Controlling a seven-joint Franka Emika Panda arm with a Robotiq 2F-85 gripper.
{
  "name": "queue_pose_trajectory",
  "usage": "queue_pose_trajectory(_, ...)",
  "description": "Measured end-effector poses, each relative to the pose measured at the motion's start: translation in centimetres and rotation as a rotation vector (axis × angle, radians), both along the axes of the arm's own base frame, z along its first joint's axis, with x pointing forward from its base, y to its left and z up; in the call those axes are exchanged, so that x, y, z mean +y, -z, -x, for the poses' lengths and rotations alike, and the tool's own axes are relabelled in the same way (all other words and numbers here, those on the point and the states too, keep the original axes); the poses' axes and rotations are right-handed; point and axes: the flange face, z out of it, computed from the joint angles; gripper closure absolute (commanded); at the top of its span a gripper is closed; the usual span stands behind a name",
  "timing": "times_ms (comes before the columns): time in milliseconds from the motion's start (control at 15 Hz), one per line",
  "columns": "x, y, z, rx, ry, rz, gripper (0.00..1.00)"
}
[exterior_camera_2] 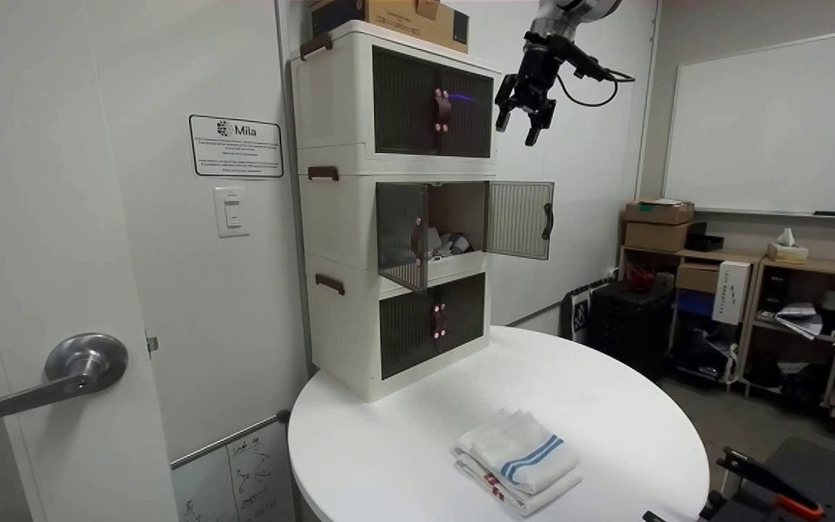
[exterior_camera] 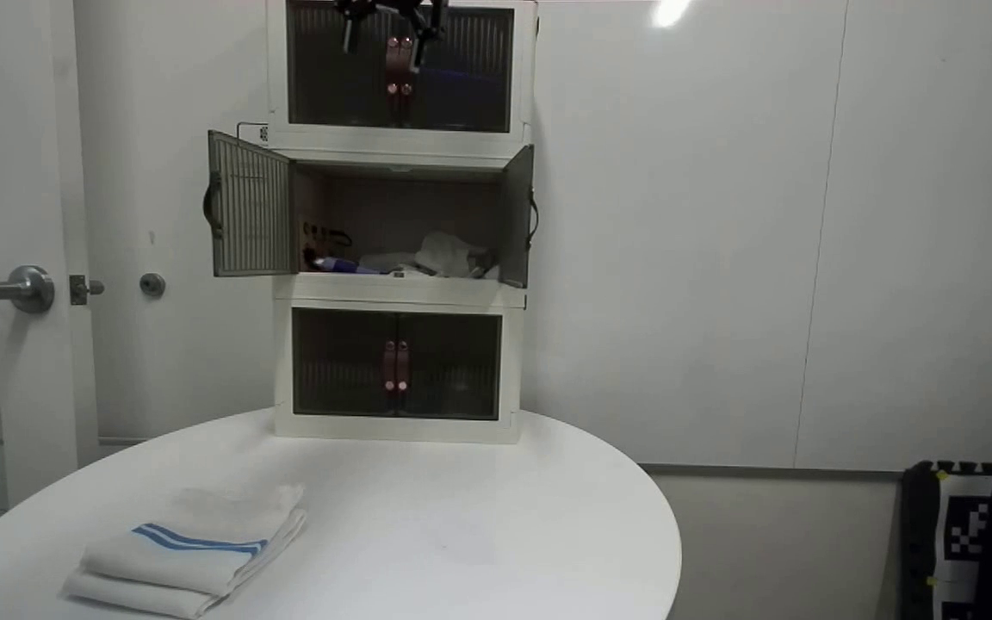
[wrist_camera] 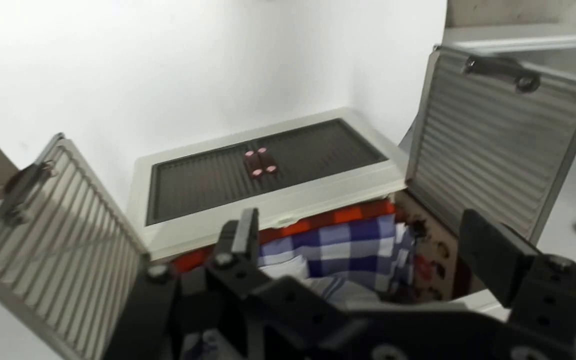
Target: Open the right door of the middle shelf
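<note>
Black claw (exterior_camera_2: 517, 135), spread apart, hangs near white cabinet (exterior_camera_2: 345, 326); right door (exterior_camera: 516, 215) and left door (exterior_camera: 251, 207) of middle shelf (exterior_camera: 414, 207) stand open.

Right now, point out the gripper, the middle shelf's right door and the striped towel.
Gripper (exterior_camera_2: 517, 131), in an exterior view: between its fingertips.
Right door (exterior_camera_2: 519, 220), in an exterior view: on its ribbed panel.
Striped towel (exterior_camera: 193, 565), in an exterior view: on its top layer.
</note>
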Motion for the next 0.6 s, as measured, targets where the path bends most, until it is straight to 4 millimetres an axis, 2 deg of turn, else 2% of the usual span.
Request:
queue_pose_trajectory(200, 2.2, 2.2, 1.8, 0.018, -0.130, 0.041, 0.00)
queue_pose_trajectory(600, 2.2, 5.1, 4.4, -0.158, -0.212, 0.255, 0.00)
